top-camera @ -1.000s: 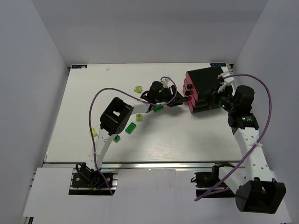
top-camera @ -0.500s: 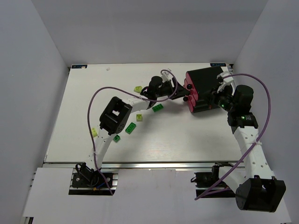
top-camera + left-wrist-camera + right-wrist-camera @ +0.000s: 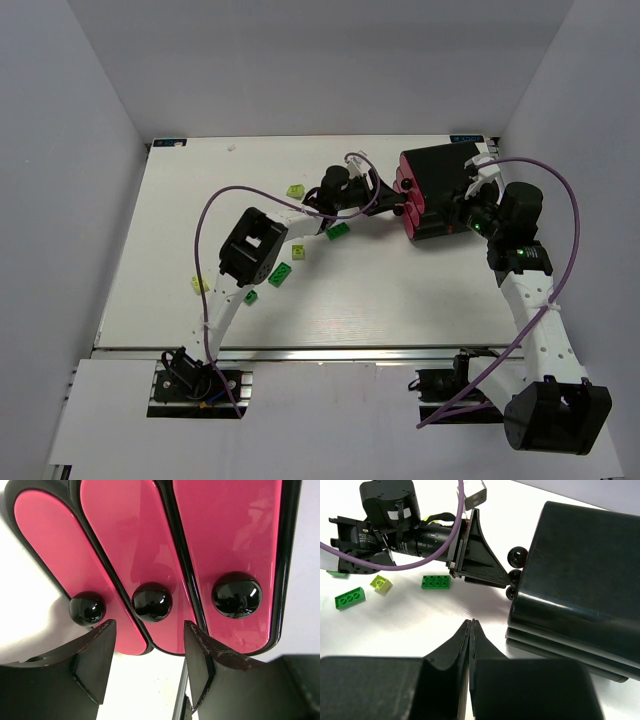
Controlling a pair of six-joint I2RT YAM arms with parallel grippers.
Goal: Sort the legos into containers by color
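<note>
The containers (image 3: 440, 185) are a stack of three black drawers at the back right, with magenta fronts (image 3: 150, 545) and round dark knobs. My left gripper (image 3: 388, 203) is open right at the fronts. In the left wrist view the gripper (image 3: 150, 632) has its fingertips just short of the middle knob (image 3: 152, 601), touching nothing. My right gripper (image 3: 471, 624) is shut and empty, held high by the stack. The legos lie loose on the table: a dark green brick (image 3: 338, 231), lime ones (image 3: 295, 190) (image 3: 298, 251) and a green one (image 3: 280, 274).
Two more small bricks lie further left, one green (image 3: 250, 297) and one lime (image 3: 198, 284). The left arm's purple cable (image 3: 215, 205) loops over the bricks. The right wrist view shows the dark green brick (image 3: 436, 582), a lime one (image 3: 380, 583) and a green one (image 3: 350, 598).
My left gripper has moved slightly back and up, still near the drawer fronts. The right arm and the stack have not moved.
</note>
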